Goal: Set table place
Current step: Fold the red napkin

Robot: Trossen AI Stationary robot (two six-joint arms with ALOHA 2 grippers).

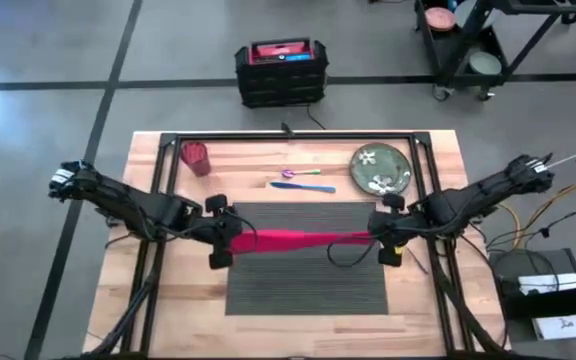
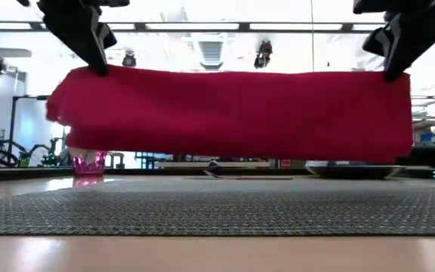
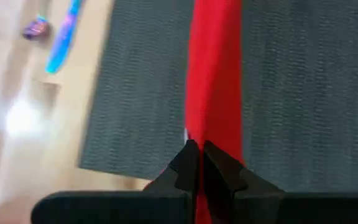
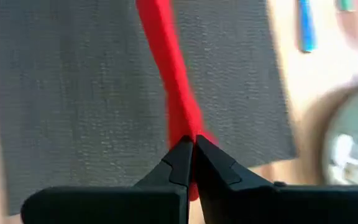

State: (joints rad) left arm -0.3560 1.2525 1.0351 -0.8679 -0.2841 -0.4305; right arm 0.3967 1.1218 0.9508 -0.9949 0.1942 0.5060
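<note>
Hanging taut between the left gripper (image 1: pixel 220 243) and right gripper (image 1: pixel 388 240), both pinched on it, the red napkin (image 1: pixel 298 240) floats above the placemat (image 1: pixel 308 280); plate (image 1: pixel 381 167), cup (image 1: pixel 196 156) and cutlery (image 1: pixel 304 180) wait unplaced beyond it

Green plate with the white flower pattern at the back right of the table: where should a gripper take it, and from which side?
Grip the round green patterned plate by its raised rim on the edge nearest the right gripper, coming from above. It lies flat on the wood, so only the rim offers purchase. Both the right and left gripper are now shut on the red cloth napkin over the dark grey ribbed placemat.
</note>
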